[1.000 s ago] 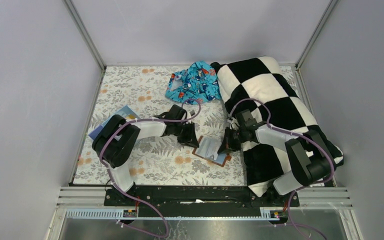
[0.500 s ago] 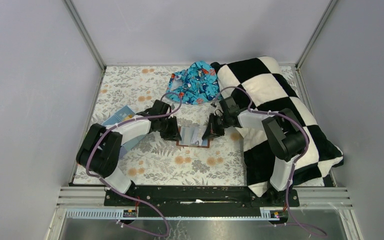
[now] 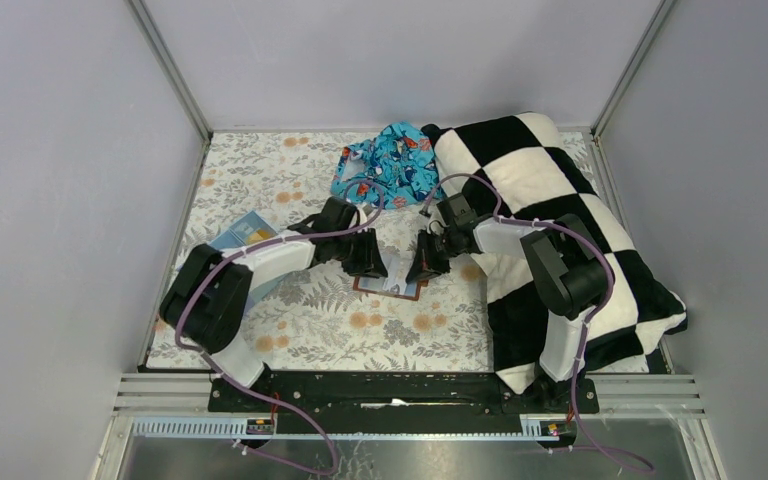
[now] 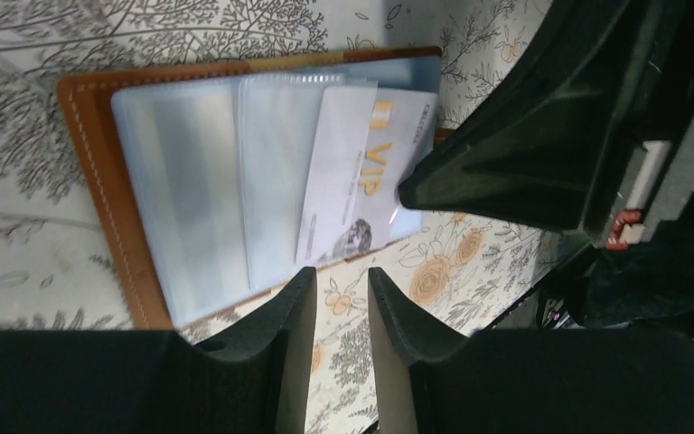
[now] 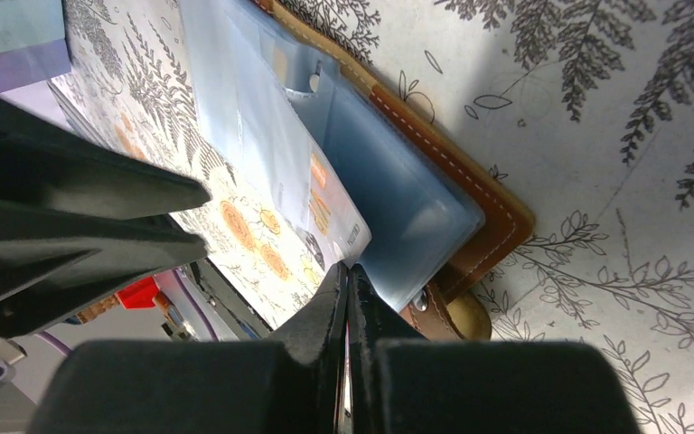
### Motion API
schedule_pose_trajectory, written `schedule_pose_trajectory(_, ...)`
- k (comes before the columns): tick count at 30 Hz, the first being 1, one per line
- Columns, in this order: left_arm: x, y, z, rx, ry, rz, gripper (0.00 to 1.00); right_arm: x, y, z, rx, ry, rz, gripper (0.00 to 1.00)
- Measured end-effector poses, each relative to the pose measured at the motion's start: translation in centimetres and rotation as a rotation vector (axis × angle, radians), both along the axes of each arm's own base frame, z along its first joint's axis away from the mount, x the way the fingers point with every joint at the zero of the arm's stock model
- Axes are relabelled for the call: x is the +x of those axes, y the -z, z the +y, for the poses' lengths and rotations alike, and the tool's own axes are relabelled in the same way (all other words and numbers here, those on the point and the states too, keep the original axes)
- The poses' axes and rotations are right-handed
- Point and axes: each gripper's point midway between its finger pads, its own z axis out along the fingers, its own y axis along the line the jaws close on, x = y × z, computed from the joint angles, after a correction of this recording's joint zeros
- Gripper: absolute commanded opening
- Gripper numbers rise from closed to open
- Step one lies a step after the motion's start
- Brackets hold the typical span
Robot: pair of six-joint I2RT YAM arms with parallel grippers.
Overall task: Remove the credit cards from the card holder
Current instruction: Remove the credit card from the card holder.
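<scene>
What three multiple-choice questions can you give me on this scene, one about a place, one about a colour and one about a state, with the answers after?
1. Where does the card holder lie?
A. on the checkered blanket
B. inside the blue cloth
C. on the floral table between the two arms

2. What colour is the card holder's leather border?
A. reddish-brown
B. green
C. black

3. How do the jaws of the right pincer stand?
A. wide open
B. shut
C. clamped on the blanket

Answers:
1 C: the top view shows it lying open on the floral table, with the left pincer on one side and the right pincer on the other.
2 A: both wrist views show a stitched reddish-brown rim.
3 B: in the right wrist view its fingers meet with no gap.
</scene>
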Motion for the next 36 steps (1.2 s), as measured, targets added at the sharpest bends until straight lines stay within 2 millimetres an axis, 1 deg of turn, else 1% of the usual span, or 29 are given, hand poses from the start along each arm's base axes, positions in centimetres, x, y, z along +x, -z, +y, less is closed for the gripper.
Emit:
schedule_pose_trajectory(3, 0.3, 1.4, -0.8, -0.012, 0.015, 0.029, 0.31, -0.4, 0.1, -0.1, 0.002, -0.004, 0.012, 0.00)
schedule_pose_trajectory(5, 0.3, 2.6, -0.9, -0.005, 0.011, 0.055, 0.31, -0.4, 0.1, -0.1, 0.005, -0.006, 0.014, 0.00)
schedule_pose_trajectory(7, 0.2, 3.4, -0.8, 0.004, 0.003, 0.077, 0.30, -0.5, 0.1, 0.0, 0.009, -0.008, 0.015, 0.00)
schedule_pose_trajectory(18, 0.6, 3.7, -0.5, 0.041, -0.025, 0.086, 0.28, -0.7, 0.0, -0.3, 0.003, -0.021, 0.009, 0.00)
schedule_pose_trajectory(23, 0.6, 3.7, -0.4, 0.045, -0.034, 0.090, 0.28, -1.3, -0.2, -1.2, -0.003, -0.016, 0.005, 0.00)
schedule_pose_trajectory(27, 0.6, 3.8, -0.4, 0.044, -0.040, 0.095, 0.28, -1.6, 0.0, -2.1, -0.014, -0.009, 0.016, 0.00)
schedule_pose_trajectory(31, 0.6, 3.7, -0.5, 0.039, -0.042, 0.099, 0.31, -1.6, 0.0, -2.8, -0.026, -0.008, 0.011, 0.00)
schedule_pose_trajectory(33, 0.6, 3.5, -0.5, 0.038, -0.041, 0.099, 0.32, -1.7, -0.4, -3.3, -0.037, -0.006, 0.001, 0.00)
schedule_pose_trajectory(36, 0.5, 3.0, -0.1, 0.053, -0.044, 0.097, 0.37, -1.5, -1.6, -3.8, -0.045, -0.002, -0.032, 0.00)
